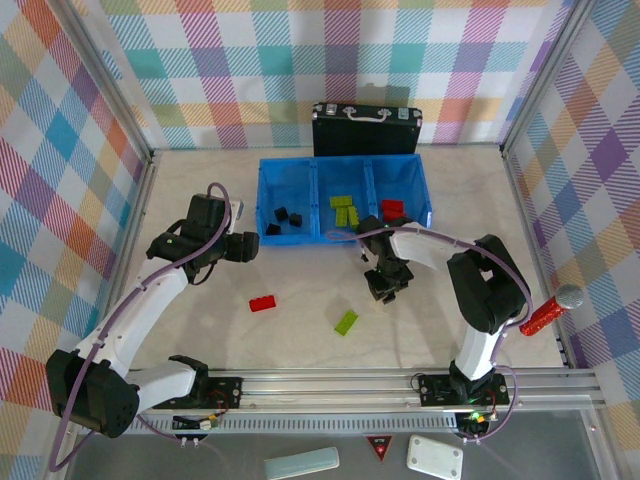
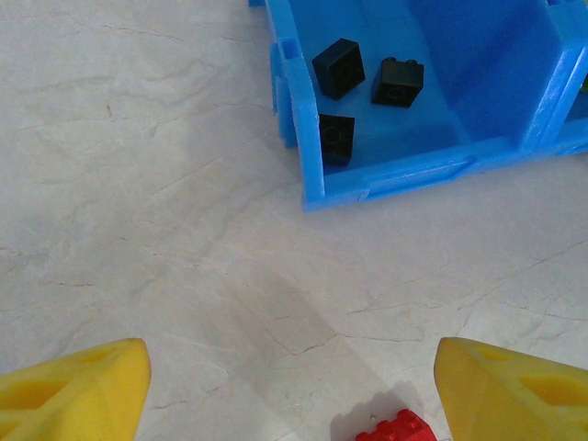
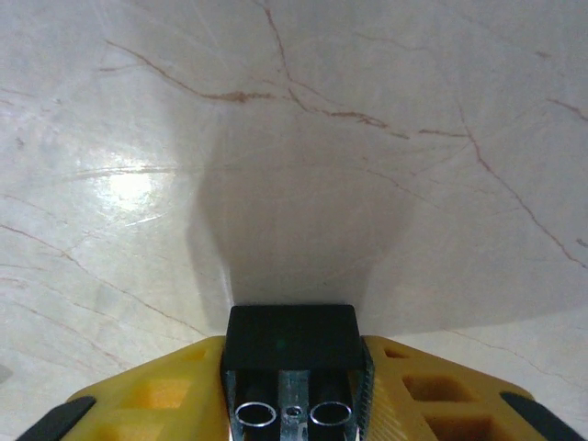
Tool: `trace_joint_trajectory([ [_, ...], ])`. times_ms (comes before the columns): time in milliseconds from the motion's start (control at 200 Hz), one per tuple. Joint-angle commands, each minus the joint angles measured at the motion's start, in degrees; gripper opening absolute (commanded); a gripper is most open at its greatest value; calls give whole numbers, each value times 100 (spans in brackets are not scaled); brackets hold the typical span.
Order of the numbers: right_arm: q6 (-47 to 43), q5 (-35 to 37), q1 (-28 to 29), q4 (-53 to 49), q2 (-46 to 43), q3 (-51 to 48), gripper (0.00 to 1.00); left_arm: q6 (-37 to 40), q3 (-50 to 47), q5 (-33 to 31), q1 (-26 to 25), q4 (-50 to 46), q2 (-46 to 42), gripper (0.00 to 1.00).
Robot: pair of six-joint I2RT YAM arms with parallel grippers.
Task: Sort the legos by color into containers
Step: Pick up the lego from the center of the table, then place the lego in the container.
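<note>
- As the overhead view shows, the blue three-compartment plastic bin [image 1: 300, 238] sits near the far edge of the tabletop [image 1: 300, 345]; one red elongated brick [image 1: 263, 303] and one lime-green elongated brick [image 1: 346, 321] lie loose mid-tabletop.
- Left wrist: left gripper [image 2: 292, 390] released, fingers spread, empty.
- Right wrist: right gripper [image 3: 292, 386] clenched on a small black cube brick [image 3: 292, 338].

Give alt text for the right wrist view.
A small black cube-like plastic brick is pinched between the yellow fingers of the right gripper, at the bottom of the frame. Beyond it lies a pale veined tabletop carrying the gripper's shadow.
</note>
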Motion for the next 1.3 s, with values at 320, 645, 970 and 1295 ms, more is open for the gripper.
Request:
trace_joint_trajectory([
  [320,26,-140,321,-556,828,1530,34,76,113,20,82,-47,-109,81],
  [645,309,-261,835,-948,1762,3199,33,74,104,36,108,-30,-205,81],
  [970,1021,-320,1028,-1093,2316,4637,33,72,92,13,134,-21,-263,81],
  [1295,2181,-316,1028,-425,2327,4875,31,75,74,-61,152,-12,-339,81],
])
